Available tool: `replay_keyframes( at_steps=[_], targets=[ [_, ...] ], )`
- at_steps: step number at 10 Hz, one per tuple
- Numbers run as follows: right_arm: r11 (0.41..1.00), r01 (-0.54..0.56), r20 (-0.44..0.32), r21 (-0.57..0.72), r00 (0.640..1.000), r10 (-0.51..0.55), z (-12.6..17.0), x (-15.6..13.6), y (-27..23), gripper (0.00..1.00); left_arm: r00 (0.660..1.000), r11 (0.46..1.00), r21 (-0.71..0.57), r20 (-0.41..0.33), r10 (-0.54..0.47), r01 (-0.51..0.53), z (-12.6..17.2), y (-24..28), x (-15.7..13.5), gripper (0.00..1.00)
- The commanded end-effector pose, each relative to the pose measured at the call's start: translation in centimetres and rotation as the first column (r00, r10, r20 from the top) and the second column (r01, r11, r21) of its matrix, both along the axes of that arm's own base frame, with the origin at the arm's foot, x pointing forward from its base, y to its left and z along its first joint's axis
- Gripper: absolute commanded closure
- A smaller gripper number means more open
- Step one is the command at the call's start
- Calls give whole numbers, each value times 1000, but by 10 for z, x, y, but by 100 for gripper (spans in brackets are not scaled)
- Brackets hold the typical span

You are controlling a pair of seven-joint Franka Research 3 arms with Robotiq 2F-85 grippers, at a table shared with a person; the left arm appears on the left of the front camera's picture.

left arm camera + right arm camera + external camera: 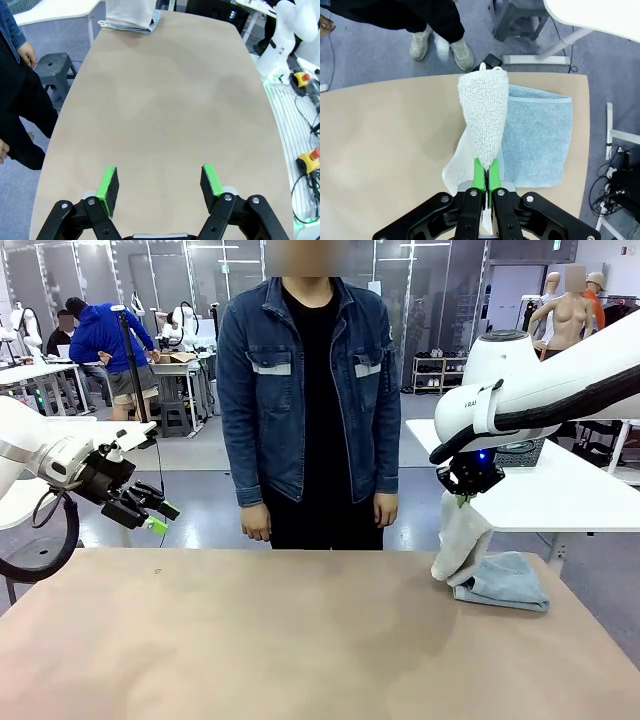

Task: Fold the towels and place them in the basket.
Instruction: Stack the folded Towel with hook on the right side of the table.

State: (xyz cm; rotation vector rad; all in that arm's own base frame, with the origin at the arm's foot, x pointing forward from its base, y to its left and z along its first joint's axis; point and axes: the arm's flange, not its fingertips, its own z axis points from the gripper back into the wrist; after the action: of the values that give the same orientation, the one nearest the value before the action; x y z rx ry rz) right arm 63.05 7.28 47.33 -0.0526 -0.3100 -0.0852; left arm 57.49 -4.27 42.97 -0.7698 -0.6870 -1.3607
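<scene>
Towels are sitting at the far right corner of the table (250, 640). One cream-white towel (482, 120) is hanging straight down from the right gripper (486, 172), which is pinching its top edge tight between the green pads. The towel's long side is running up and down, and its bottom end is resting on the table, just beside and partly over the blue-grey towel (537, 137). That blue towel is lying flat and folded right under the right gripper, a little to one side.

The left gripper (161, 186) is hanging over the other end of the table with its fingers wide apart and nothing between them. The towels are well away from it, straight ahead across the bare tabletop. So the right arm is much nearer to both towels.

I think the next move is laying the cream towel down on top of the blue one.

Writing on the right arm is showing a few letters, something like "VRAI". A person in a denim jacket (305, 390) is standing at the far side, hands down.
</scene>
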Motion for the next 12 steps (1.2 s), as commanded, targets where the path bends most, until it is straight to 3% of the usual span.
replay_keyframes(
  at_steps=[1,7,12],
  targets=[
    [998,-31,-15,53,999,32,-9,10,-20,96,1000,1000,0,3,-1,1,1,-1,-1,17],
    [992,27,-49,124,999,-21,-43,28,-100,96,1000,1000,0,3,-1,1,1,-1,-1,17],
    [992,81,-86,97,994,-72,-71,28,-150,96,1000,1000,0,3,-1,1,1,-1,-1,17]
  ],
)
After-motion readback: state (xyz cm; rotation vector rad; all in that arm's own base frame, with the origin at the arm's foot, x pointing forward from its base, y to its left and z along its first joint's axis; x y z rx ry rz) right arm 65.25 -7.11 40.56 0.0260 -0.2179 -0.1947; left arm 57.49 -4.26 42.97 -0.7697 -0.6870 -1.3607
